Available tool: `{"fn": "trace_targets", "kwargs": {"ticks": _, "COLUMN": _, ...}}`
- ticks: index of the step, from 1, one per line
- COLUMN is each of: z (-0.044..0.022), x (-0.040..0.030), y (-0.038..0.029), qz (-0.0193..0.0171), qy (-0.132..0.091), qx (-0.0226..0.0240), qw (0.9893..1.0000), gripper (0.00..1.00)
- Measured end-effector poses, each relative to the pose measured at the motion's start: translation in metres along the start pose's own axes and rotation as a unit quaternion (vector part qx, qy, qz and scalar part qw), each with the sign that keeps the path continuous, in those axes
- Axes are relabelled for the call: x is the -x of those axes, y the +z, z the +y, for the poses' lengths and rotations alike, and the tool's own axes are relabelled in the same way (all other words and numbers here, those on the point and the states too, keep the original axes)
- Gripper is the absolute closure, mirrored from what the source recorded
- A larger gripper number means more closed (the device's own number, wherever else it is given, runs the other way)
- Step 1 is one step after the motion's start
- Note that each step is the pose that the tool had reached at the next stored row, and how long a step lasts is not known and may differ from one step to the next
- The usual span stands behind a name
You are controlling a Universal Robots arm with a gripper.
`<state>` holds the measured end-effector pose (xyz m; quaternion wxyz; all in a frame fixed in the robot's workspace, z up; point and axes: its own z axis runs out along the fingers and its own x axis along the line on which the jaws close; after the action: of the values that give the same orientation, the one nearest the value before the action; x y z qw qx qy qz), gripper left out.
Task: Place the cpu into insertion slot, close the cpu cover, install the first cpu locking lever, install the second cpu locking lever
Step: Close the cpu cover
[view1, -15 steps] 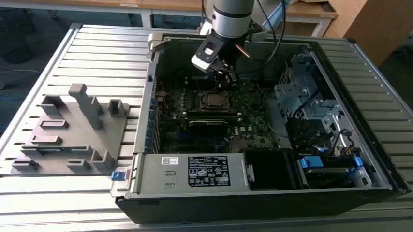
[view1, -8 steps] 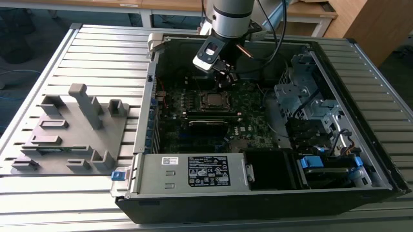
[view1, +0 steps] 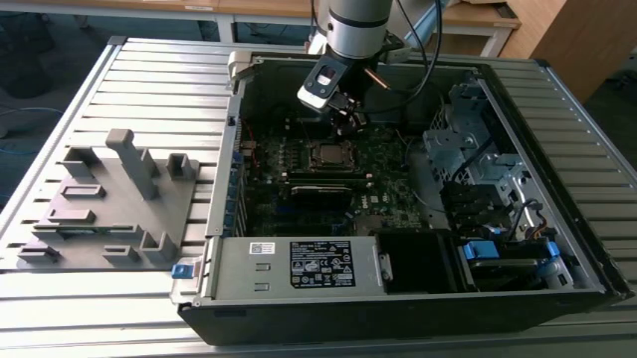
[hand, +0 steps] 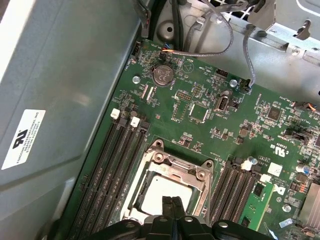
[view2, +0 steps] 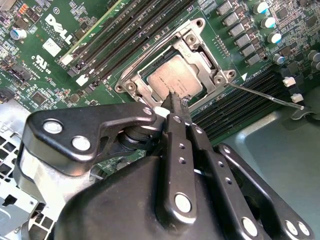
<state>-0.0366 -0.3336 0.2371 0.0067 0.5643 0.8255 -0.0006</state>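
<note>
Cpu in insertion slot, cpu cover down (framing it), hand clenched empty just above

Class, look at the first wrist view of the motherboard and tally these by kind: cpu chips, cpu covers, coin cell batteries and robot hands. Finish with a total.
cpu: 1
cpu cover: 1
coin cell battery: 1
hand: 1
Total: 4
</note>
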Motion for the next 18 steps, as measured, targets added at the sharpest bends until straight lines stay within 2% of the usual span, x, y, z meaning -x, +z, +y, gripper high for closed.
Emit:
{"fn": "trace_targets", "kwargs": {"ticks": 3, "z": 0.0000, "x": 0.0000, "y": 0.0000, "qz": 0.0000, "qy": -0.001, "qx": 0.0000, "qw": 1.0000, "gripper": 0.90}}
{"fn": "trace_targets", "kwargs": {"ticks": 10, "z": 0.0000, "x": 0.0000, "y": 0.0000, "qz": 0.0004, "qy": -0.020, "qx": 0.0003, "qw": 0.9998, "gripper": 0.90}}
{"fn": "trace_targets", "kwargs": {"ticks": 18, "z": -0.0002, "x": -0.0001, "y": 0.0000, "qz": 0.0004, "qy": -0.024, "qx": 0.0004, "qw": 0.9997, "gripper": 0.90}}
